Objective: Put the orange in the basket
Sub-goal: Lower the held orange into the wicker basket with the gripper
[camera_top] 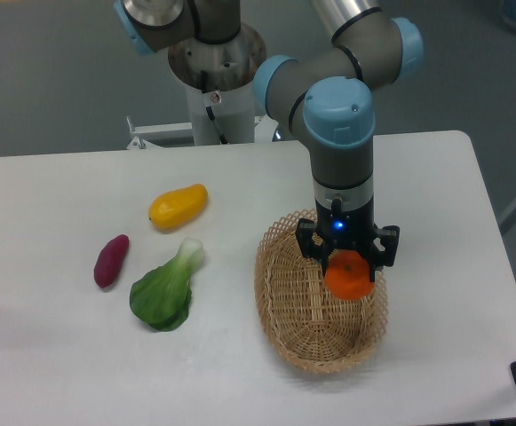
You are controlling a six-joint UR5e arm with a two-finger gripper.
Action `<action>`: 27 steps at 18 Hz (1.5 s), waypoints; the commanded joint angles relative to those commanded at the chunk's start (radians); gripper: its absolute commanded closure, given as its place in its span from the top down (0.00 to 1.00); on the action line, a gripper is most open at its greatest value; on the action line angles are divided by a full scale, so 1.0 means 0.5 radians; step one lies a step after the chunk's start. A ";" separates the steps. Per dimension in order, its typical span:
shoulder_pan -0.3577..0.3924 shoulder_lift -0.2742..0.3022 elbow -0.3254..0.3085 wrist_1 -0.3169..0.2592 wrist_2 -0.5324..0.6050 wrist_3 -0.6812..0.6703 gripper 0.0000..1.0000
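Observation:
The orange (350, 278) is a small round bright orange fruit held between the black fingers of my gripper (347, 266). The gripper is shut on it and points straight down. It hangs over the right half of the basket (297, 311), an oval light-tan wicker basket with a lattice rim on the right part of the white table. The orange sits at about rim height, above the basket's inside. I cannot tell whether it touches the basket floor.
A yellow-orange mango-like fruit (178, 205), a purple sweet potato (111, 260) and a green leafy vegetable (165, 292) lie on the table left of the basket. The robot base (215, 80) stands at the table's far edge.

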 joint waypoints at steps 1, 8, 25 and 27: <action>0.000 0.000 -0.006 0.003 0.000 0.000 0.70; 0.000 0.000 -0.074 0.006 0.000 0.058 0.70; 0.009 -0.101 -0.430 0.123 0.049 0.096 0.70; 0.006 -0.156 -0.420 0.171 0.049 -0.060 0.70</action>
